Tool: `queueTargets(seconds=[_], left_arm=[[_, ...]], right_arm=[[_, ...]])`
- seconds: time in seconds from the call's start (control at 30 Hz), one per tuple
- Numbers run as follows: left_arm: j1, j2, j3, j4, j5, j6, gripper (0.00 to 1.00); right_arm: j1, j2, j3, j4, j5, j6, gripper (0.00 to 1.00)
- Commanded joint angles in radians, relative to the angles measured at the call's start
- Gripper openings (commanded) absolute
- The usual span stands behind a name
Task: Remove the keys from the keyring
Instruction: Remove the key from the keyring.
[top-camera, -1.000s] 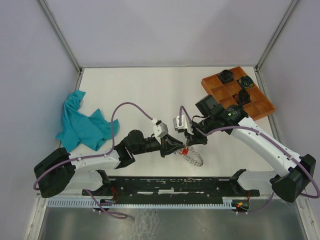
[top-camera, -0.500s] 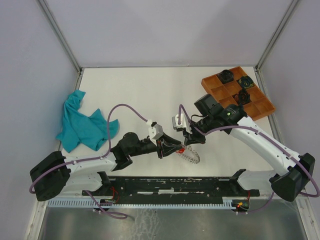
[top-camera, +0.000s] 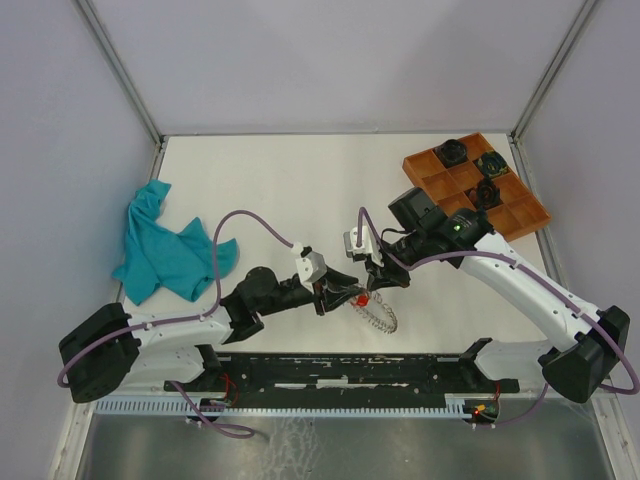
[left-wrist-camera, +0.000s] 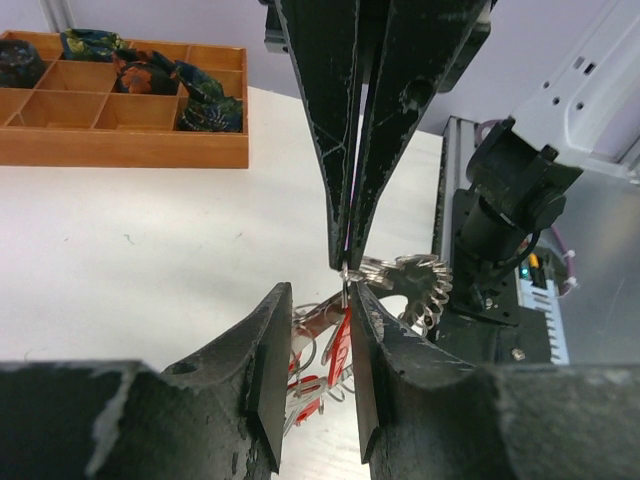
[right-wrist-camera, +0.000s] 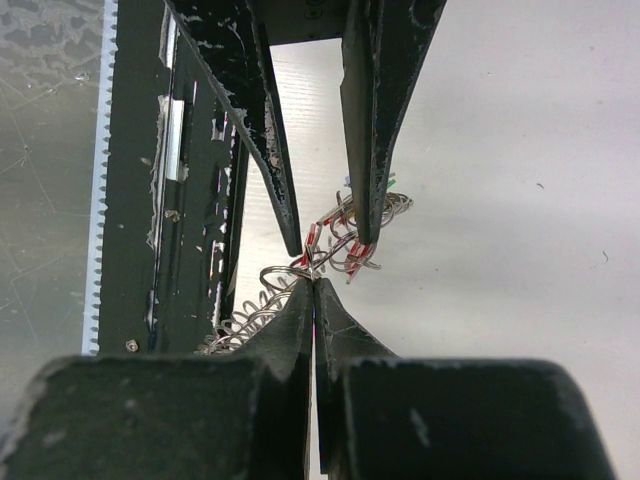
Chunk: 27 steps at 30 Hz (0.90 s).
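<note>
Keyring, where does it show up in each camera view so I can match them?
Top external: keyring below centre, slightly right.
Left wrist: keyring right of centre.
Right wrist: keyring lower left.
Shared landmark: red key tags beside it.

Right gripper (right-wrist-camera: 314, 285) at bottom, fingers pressed tight together, tips pinching wire of keyring (right-wrist-camera: 255, 308). Keyring is springy silver coil, runs down-left from tips, in front of black frame (right-wrist-camera: 205, 210). Left gripper (right-wrist-camera: 331, 240) comes from top, two dark scratched fingers spread apart, tips pointing down. Keys (right-wrist-camera: 350, 258) bunched between those tips, silver with red tags, tiny bit of green near one finger. That finger touches bunch. White table (right-wrist-camera: 500, 200) on right. White toothed strip (right-wrist-camera: 108, 200) and grey metal floor (right-wrist-camera: 50, 150) on left.
</note>
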Motion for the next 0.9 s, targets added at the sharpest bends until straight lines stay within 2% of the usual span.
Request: queueTargets(seconds=[0.0, 0.33, 0.87], left_arm=[[-0.004, -0.042, -0.015, 0.009, -0.026, 0.119, 0.36], [-0.004, 0.021, 0.004, 0.082, 0.052, 0.091, 0.36], [-0.006, 0.062, 0.026, 0.129, 0.06, 0.046, 0.32]], right_arm=[[0.005, -0.007, 0.046, 0.043, -0.048, 0.007, 0.01], [0.005, -0.005, 0.042, 0.05, -0.059, 0.013, 0.01], [0.004, -0.002, 0.033, 0.071, -0.06, 0.034, 0.01]])
